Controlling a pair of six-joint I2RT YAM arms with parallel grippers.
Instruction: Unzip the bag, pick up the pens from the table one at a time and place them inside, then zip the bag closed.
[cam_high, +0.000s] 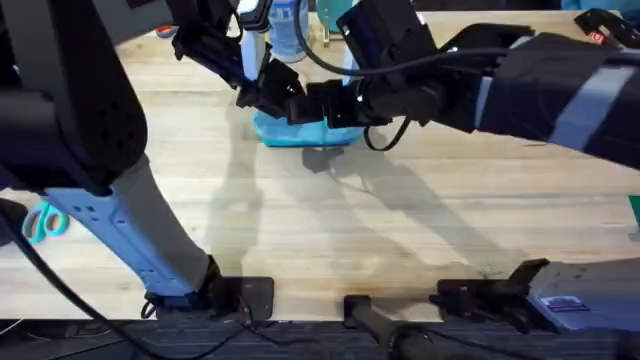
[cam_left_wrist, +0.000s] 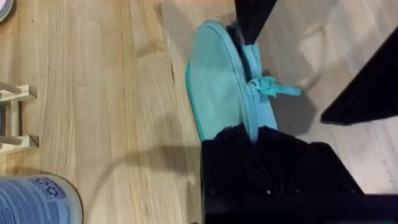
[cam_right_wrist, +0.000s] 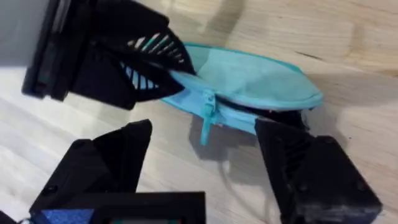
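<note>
Meanwhile, the left gripper (cam_left_wrist: 255, 140) pinches one end of the bag (cam_left_wrist: 221, 87) on the table (cam_left_wrist: 93, 93), the pouch's long axis running straight out ahead of it. The right gripper (cam_right_wrist: 205, 146) hangs with its fingers spread wide astride the zipper pull (cam_right_wrist: 205, 121), gripping nothing. Both arms crowd close; no pens can be made out.

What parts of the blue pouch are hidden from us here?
- Overhead: both arms cover most of the soft turquoise fabric pouch.
- Left wrist: the left pincer hides the pouch's near end.
- Right wrist: the pouch's inside is dark, so any pens there cannot be seen.
</note>
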